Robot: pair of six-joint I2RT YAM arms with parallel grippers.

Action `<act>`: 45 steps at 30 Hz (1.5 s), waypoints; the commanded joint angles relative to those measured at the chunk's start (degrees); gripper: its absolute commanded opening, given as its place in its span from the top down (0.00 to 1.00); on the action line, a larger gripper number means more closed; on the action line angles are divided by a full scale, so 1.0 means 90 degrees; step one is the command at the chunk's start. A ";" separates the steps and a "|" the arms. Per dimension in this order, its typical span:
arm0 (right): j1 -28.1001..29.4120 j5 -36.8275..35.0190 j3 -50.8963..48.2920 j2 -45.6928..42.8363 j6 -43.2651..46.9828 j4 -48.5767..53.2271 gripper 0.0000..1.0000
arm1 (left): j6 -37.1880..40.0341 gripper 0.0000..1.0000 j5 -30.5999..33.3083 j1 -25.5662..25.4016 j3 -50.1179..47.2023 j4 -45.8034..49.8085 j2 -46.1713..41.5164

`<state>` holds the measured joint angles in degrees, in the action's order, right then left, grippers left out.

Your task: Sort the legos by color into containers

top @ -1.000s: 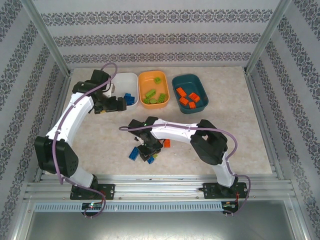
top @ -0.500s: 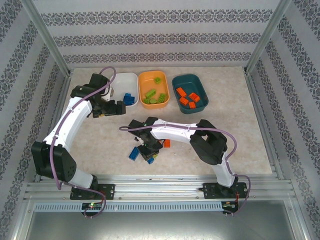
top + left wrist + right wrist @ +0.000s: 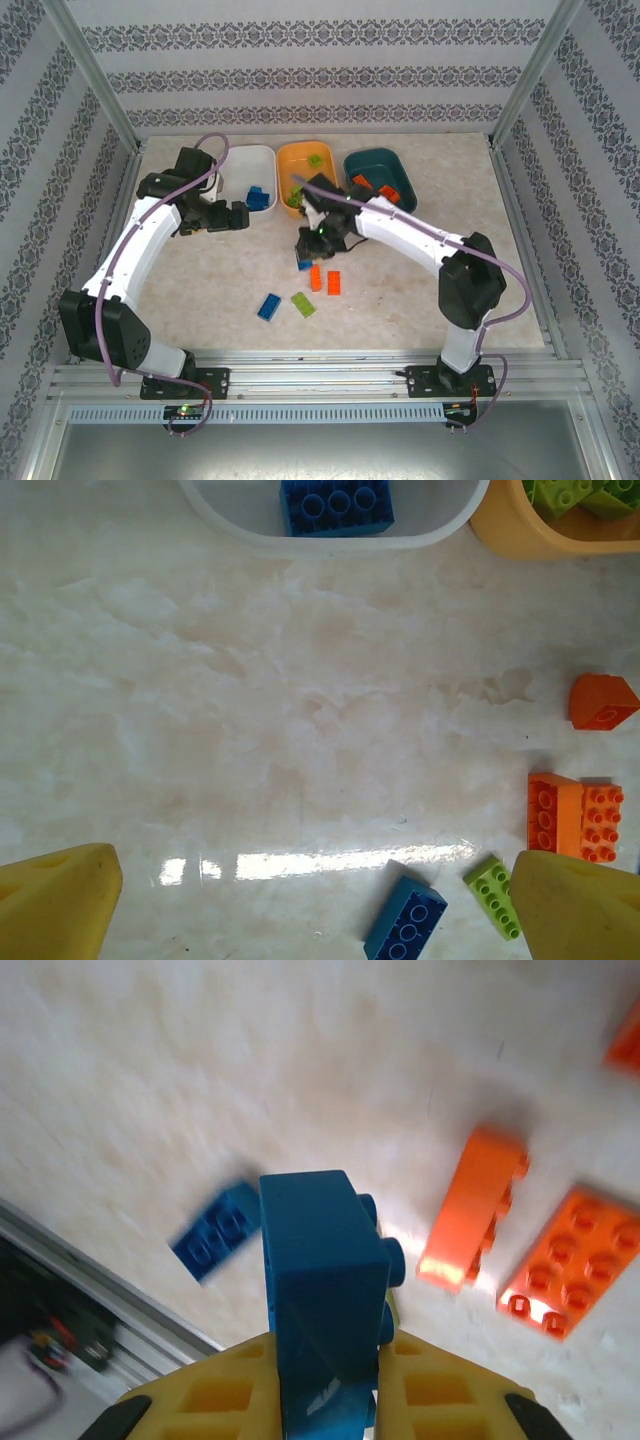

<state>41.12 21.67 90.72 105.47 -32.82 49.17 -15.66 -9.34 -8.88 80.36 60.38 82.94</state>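
Note:
My right gripper (image 3: 325,1385) is shut on a blue lego (image 3: 322,1270), held above the table; from above this gripper (image 3: 309,250) hangs just in front of the orange tub (image 3: 285,168). Loose legos lie below: a blue one (image 3: 268,306), a lime green one (image 3: 303,303) and three orange ones (image 3: 316,278) (image 3: 334,282). The white tub (image 3: 243,162) holds blue legos (image 3: 260,197), the orange tub green ones, the teal tub (image 3: 400,165) orange ones. My left gripper (image 3: 238,215) stands open in front of the white tub (image 3: 330,542), nothing between its fingers (image 3: 55,900).
Metal rails run along the table's near edge (image 3: 320,372) and the side walls close in left and right. Open tabletop lies to the right of the teal tub and in front of the left gripper.
The right gripper has risen from the pile with a blue lego and swung back toward the tubs, leaving the other loose legos uncovered. The left arm has barely moved.

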 commanded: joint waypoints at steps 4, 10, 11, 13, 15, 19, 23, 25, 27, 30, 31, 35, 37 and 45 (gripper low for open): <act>-0.0625 0.0823 0.1799 0.1178 -0.1020 -0.0725 0.82 | 0.0001 0.00 -0.0292 -0.0187 -0.0523 0.0361 -0.0536; -0.0771 0.1187 0.3944 0.2793 -0.1510 -0.0677 0.82 | -0.0276 0.00 -0.0459 -0.0428 -0.1285 0.0501 -0.1373; -0.0767 0.1249 0.4324 0.3074 -0.1569 -0.0610 0.82 | -0.0323 0.00 -0.0475 -0.0424 -0.1362 0.0593 -0.1504; -0.0743 0.1316 0.4967 0.3489 -0.1649 -0.0479 0.82 | -0.0387 0.00 -0.0476 -0.0427 -0.1444 0.0737 -0.1732; -0.0705 0.1327 0.5555 0.3945 -0.1719 -0.0362 0.81 | -0.0422 0.00 -0.0438 -0.0428 -0.1455 0.0908 -0.1891; -0.0670 0.1412 0.6078 0.4489 -0.2000 -0.0530 0.79 | -0.0399 0.00 -0.0403 -0.0429 -0.1457 0.1105 -0.2037; -0.0665 0.1450 0.6125 0.4694 -0.2210 -0.0750 0.69 | -0.0390 0.00 -0.0426 -0.0428 -0.1484 0.1199 -0.2090; -0.0664 0.1448 0.6130 0.4701 -0.2204 -0.0751 0.59 | -0.0374 0.00 -0.0402 -0.0419 -0.1522 0.1219 -0.2134; -0.0663 0.1457 0.6126 0.4673 -0.2149 -0.0753 0.53 | -0.0345 0.00 -0.0412 -0.0425 -0.1556 0.1216 -0.2164; -0.0674 0.1416 0.6114 0.4559 -0.2045 -0.0702 0.49 | -0.0299 0.00 -0.0433 -0.0426 -0.1604 0.1188 -0.2129; -0.0677 0.1391 0.6104 0.4519 -0.2020 -0.0684 0.47 | -0.0282 0.00 -0.0431 -0.0426 -0.1604 0.1183 -0.2103; -0.0690 0.1343 0.6013 0.4289 -0.1952 -0.0624 0.46 | -0.0201 0.00 -0.0524 -0.0428 -0.1552 0.1086 -0.1997; -0.0707 0.1290 0.5845 0.4052 -0.1892 -0.0602 0.45 | -0.0156 0.00 -0.0608 -0.0426 -0.1554 0.1014 -0.1935; -0.0828 0.0955 0.3901 0.2407 -0.1436 -0.0810 0.44 | -0.0177 0.00 -0.0855 -0.0660 -0.1844 0.0595 -0.1656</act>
<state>34.57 32.21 131.74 135.31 -48.60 42.70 -17.82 -15.53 -13.32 65.52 67.70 67.07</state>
